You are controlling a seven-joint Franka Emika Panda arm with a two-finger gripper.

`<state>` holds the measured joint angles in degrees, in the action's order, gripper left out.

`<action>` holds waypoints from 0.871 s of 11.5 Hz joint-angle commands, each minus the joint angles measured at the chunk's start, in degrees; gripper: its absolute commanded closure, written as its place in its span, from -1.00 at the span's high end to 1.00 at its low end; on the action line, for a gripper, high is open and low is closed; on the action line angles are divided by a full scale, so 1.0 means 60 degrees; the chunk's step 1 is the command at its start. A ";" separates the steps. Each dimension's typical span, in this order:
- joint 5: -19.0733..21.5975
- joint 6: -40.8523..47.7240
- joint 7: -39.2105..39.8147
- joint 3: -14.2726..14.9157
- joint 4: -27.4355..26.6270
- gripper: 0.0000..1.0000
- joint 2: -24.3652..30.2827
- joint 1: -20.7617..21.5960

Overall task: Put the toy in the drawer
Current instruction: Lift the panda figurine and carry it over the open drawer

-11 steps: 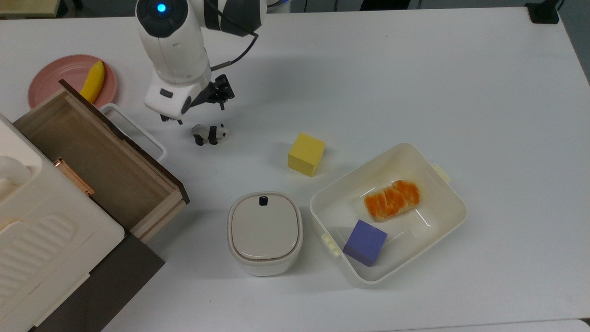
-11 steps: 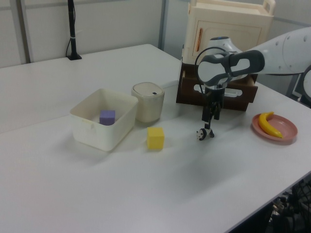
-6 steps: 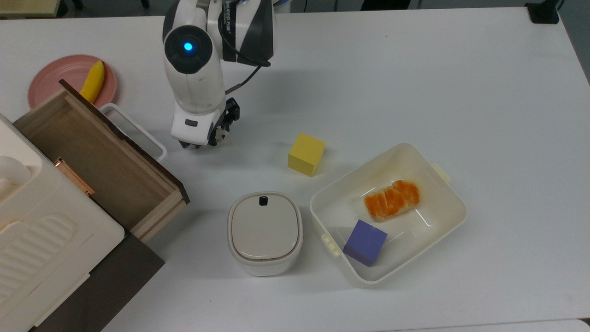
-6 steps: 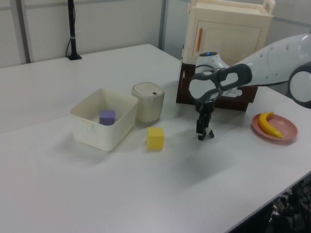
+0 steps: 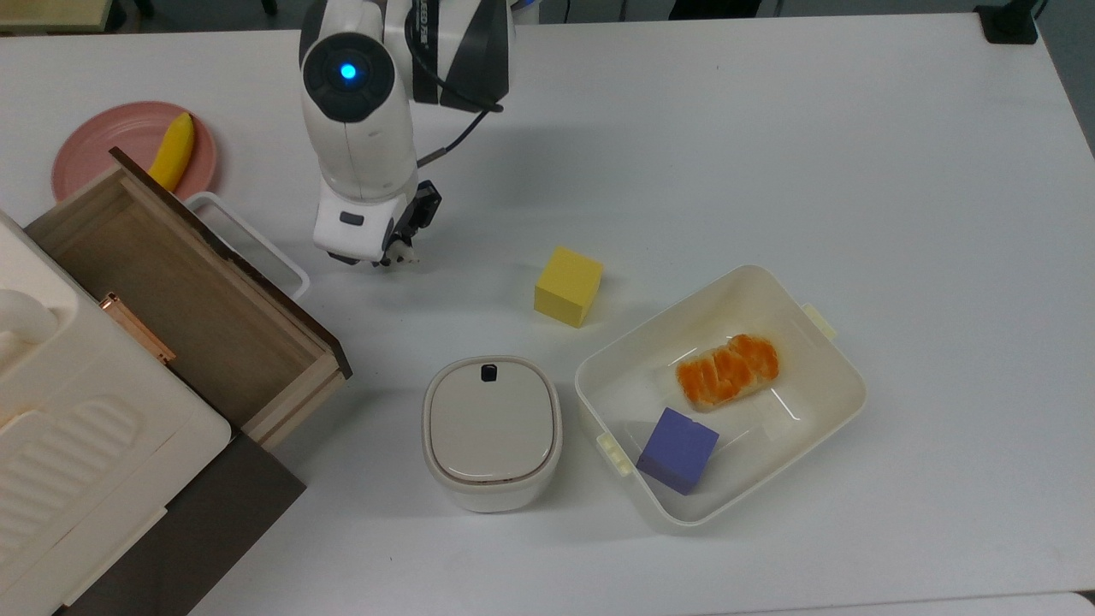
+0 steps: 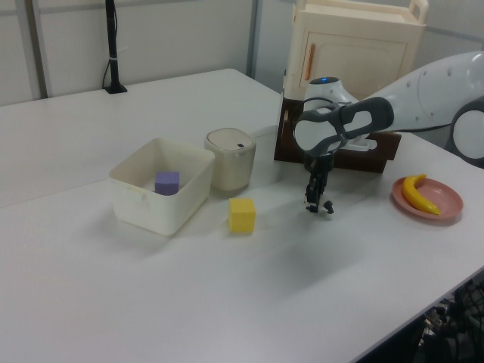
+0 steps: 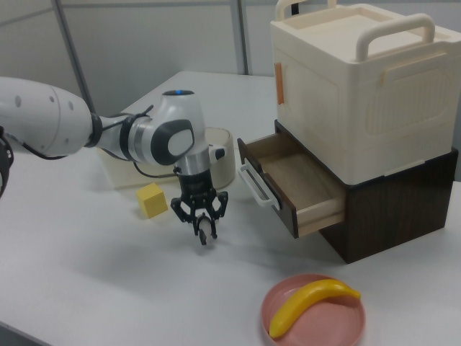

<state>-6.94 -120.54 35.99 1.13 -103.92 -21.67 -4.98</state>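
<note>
So a second ago the claw (image 7: 204, 232) was hovering up and off to the side of the toy (image 6: 318, 206), and now it's dropped right over it with the fingers pinched in around the little panda, looks like a grab to me. The open drawer (image 5: 184, 295) sits just off to the top view's left of the claw, so next is basically lift and swing over.

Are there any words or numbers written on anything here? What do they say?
White letters run along the dark band of the robot arm in the top view: too blurred to read for sure.
The yellow cube, purple cube, lidded pot, drawer and plate: no writing on any.
</note>
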 commanded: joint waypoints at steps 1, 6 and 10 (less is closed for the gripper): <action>-0.0118 0.0957 -0.1015 -0.0028 0.0384 -0.83 0.0900 0.0126; -0.0351 0.1033 -0.0974 -0.0130 0.2186 -0.81 0.1150 0.0068; -0.1787 0.0348 -0.0842 -0.0058 0.2613 -0.79 0.0857 -0.0093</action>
<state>-14.55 -116.15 31.32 0.28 -89.84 -15.30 -5.18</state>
